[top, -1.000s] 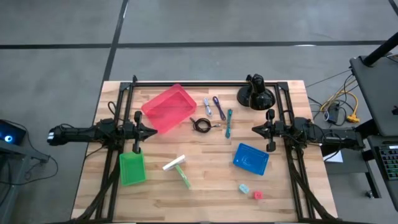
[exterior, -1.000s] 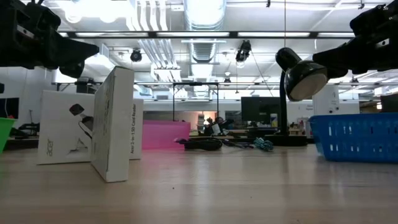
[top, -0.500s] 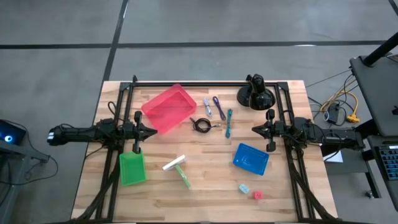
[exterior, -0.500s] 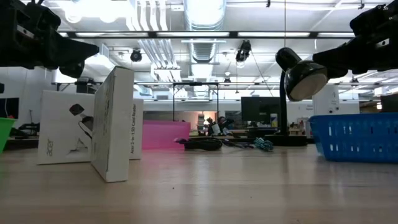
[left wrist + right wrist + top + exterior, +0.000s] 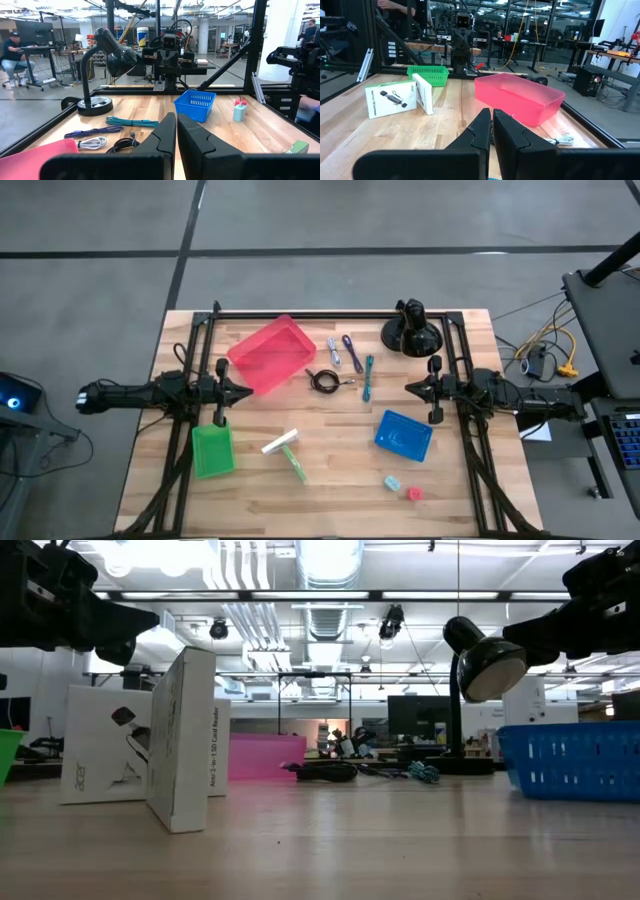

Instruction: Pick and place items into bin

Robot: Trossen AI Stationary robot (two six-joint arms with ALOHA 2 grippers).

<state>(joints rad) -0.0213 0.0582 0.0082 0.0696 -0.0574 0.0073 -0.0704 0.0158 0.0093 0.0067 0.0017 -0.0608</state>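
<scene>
Left tool (image 5: 246, 392) and right tool (image 5: 408, 388) both pressed together, empty; red block (image 5: 415, 494) too small for detail

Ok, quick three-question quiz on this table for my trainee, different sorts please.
1. True or false: the black cable lies inside the pink bin.
2. Which bin sits nearest the right gripper? A) green bin B) blue bin C) pink bin
3. Fill in: the left gripper and the right gripper are both ____.

Key:
1. False; it lies on the table beside that bin.
2. B
3. shut, holding nothing.
</scene>
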